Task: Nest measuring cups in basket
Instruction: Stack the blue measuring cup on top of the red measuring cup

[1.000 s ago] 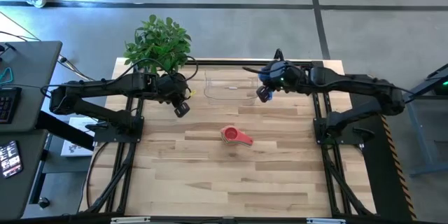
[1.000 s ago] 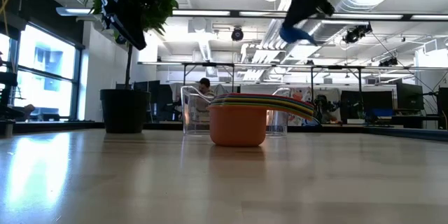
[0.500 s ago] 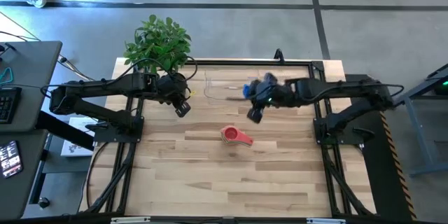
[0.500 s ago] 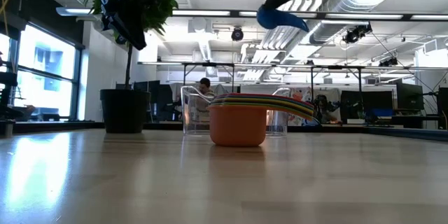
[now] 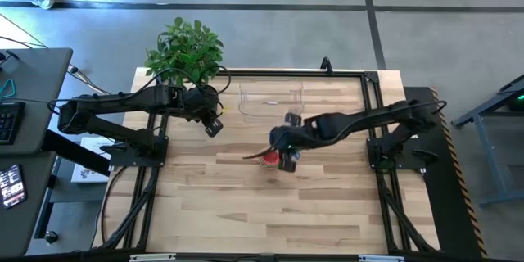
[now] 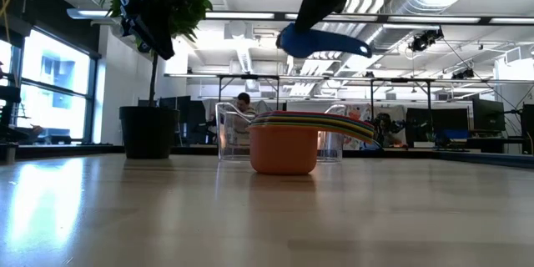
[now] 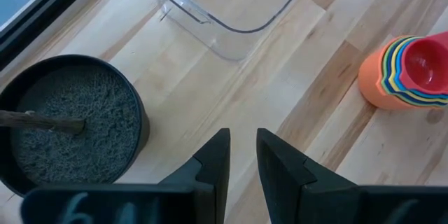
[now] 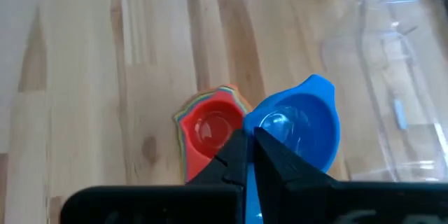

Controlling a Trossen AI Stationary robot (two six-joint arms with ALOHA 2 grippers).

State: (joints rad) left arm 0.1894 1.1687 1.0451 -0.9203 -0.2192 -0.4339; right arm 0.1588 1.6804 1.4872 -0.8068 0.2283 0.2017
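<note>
A: Where is the blue cup (image 8: 297,131) at this moment?

B: The right gripper (image 8: 246,155) carries it in the air. Its fingers (image 8: 234,159) are pressed together on the handle, and the bowl of the cup points forward, away from the wrist. In the low view the blue cup hangs clearly above the stack of nested cups (image 6: 285,143), not touching it.

A: And the stack, where does it stand?

B: On the wooden surface (image 5: 246,205), near the middle, in front of the clear basket (image 5: 270,101) and apart from it. The basket holds no cup that I can see. The top of the stack is the red cup (image 8: 212,128), with its mouth open upward.

A: So what decides the next move?

B: I think it is the offset between the two bowls. In the right wrist view the blue bowl is just beside the red one and not over it, toward the side where the basket lies. The handle runs back along the fingers, and the handles of the stack point to one side in the low view, so the arm probably must shift a little and lower the cup.

A: The left arm?

B: The left gripper (image 7: 240,155) waits near the dark plant pot (image 7: 66,127), well apart from the stack. Its fingers stand narrow with a small gap and hold nothing. The right arm is much nearer.
</note>
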